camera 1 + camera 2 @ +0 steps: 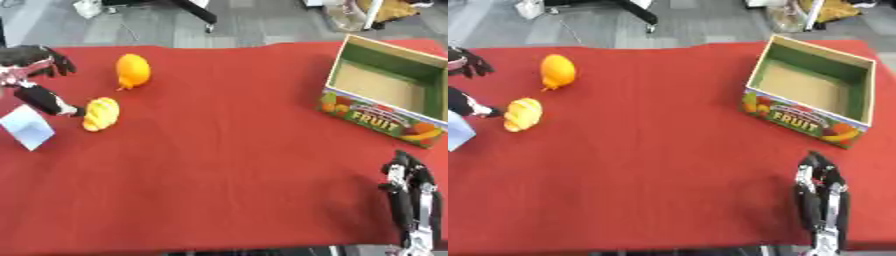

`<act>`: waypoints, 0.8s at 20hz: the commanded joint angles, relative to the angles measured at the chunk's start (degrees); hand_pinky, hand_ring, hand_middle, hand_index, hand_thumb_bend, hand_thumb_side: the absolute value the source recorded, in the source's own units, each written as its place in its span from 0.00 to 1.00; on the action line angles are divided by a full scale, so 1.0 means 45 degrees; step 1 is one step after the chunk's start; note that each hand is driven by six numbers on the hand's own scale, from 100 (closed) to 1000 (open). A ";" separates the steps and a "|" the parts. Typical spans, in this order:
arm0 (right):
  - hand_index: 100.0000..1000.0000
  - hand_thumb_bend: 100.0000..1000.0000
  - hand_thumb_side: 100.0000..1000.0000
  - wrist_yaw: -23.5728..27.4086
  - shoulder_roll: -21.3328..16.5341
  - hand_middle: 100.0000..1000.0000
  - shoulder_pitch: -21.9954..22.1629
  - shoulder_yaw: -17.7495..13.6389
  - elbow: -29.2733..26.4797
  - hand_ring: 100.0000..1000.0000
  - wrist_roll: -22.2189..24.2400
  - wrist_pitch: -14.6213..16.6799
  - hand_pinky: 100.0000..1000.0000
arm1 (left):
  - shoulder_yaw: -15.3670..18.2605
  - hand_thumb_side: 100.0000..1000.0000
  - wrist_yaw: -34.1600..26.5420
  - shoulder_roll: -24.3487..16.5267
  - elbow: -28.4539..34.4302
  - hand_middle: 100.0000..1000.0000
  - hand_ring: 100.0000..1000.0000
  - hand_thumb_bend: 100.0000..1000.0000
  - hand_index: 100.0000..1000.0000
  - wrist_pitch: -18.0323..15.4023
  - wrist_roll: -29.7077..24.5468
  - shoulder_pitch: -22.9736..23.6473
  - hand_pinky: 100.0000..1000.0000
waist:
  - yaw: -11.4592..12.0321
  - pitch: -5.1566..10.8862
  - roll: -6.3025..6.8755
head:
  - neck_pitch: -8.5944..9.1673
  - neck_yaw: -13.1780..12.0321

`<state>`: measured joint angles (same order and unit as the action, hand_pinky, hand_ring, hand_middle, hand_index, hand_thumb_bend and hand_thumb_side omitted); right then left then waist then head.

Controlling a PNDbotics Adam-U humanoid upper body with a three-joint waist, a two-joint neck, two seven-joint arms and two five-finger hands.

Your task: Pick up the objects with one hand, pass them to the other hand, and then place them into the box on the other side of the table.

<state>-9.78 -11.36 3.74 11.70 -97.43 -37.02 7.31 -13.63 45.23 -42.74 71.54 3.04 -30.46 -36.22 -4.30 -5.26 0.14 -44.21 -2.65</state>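
Your left hand (35, 80) sits at the far left edge of the red cloth-covered table (227, 165), spread open: its upper fingers curl loosely near the back corner, while a lower black finger (44, 101) stretches down to the yellow ridged fruit (101, 114) and meets its left side. It grips nothing. Just below that hand lies a pale blue-white square sheet (28, 127), flat on the cloth and close to the yellow fruit but apart from it. Behind the yellow fruit, a little to the right, you have the orange rounded fruit with a small stem (132, 71), lying free and untouched.

The middle of the cloth separates these from the open cardboard box printed with the word FRUIT and fruit pictures (811, 90), which stands askew near the far right corner, green inside its walls with a tan floor. Your right hand (822, 200) rests at the lower right, fingers partly curled and pointing up toward the box, holding nothing.
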 commanded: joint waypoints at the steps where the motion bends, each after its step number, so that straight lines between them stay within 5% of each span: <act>1: 0.77 0.00 0.80 0.0049 -0.0081 0.49 -0.0092 0.0029 -0.0097 0.59 0.0055 0.0021 0.39 | 0.0066 0.34 -0.0100 0.0003 -0.0361 0.66 0.68 0.52 0.81 -0.0005 0.0228 -0.0358 0.80 | -0.0032 0.0308 -0.0012 | 0.0021 -0.0057; 16: 0.77 0.00 0.80 0.0121 0.0015 0.49 -0.0170 0.0048 -0.0088 0.59 0.0072 0.0046 0.39 | 0.0099 0.32 0.1697 0.1343 -0.2189 0.61 0.63 0.51 0.78 0.0732 0.2048 -0.0609 0.76 | -0.0130 0.0212 -0.0126 | 0.0021 -0.0140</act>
<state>-9.52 -10.99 3.50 12.01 -97.43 -36.79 7.51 -13.63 52.04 -35.97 61.84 6.07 -22.32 -37.47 -4.86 -5.26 0.12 -44.22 -3.02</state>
